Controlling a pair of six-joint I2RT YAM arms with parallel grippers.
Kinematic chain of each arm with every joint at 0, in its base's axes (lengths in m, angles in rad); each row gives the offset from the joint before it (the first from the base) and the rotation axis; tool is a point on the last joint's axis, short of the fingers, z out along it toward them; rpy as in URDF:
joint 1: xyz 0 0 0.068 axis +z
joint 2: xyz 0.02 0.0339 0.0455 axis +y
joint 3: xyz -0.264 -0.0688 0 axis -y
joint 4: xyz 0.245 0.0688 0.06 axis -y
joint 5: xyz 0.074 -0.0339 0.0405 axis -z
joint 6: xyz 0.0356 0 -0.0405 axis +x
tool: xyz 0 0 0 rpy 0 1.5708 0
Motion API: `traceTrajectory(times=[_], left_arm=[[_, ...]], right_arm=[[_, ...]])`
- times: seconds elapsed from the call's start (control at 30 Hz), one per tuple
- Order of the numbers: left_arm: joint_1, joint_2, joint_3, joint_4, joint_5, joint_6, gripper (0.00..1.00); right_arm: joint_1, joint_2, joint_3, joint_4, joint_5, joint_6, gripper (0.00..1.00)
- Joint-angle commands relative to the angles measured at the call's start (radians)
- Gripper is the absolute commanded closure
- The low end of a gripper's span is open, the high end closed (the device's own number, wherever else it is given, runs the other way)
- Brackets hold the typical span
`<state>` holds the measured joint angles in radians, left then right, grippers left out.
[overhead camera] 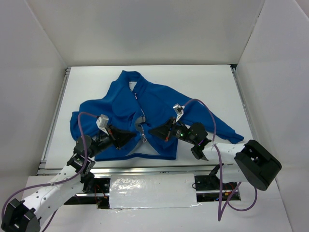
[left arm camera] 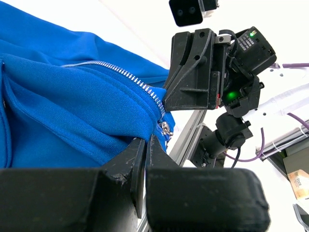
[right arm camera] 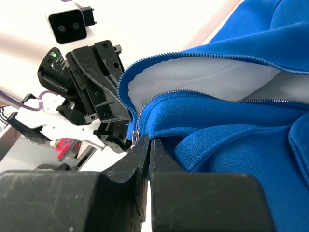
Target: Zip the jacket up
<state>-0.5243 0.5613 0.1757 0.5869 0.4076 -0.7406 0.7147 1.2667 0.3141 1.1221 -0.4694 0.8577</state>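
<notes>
Barely started, by my reading: the blue fleece jacket (overhead camera: 159, 104) lies on the white counter (overhead camera: 96, 79), and its zipper slider (right arm camera: 135, 134) sits down by the hem. Beyond the slider the zipper teeth (right arm camera: 217, 52) gape, white lining showing between, so nearly the whole run to the collar is left. The left claw (left arm camera: 146, 145) is clamped on fabric just left of the slider. The right claw (right arm camera: 147, 145) is pinched closed right at the slider, but I cannot tell whether it has the pull. The claws crowd each other there, and a purple cable (left arm camera: 294, 64) trails right of the slider
</notes>
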Motion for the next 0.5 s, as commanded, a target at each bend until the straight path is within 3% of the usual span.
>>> traceTrajectory(times=[0.0, 0.47], left_arm=[[0.001, 0.000, -0.002, 0.103, 0.030, -0.013, 1.00], [0.001, 0.009, 0.004, 0.113, 0.011, -0.019, 1.00]], right_arm=[[-0.006, 0.006, 0.042, 0.091, -0.012, 0.007, 1.00], [-0.006, 0.020, 0.042, 0.113, -0.029, 0.023, 1.00]])
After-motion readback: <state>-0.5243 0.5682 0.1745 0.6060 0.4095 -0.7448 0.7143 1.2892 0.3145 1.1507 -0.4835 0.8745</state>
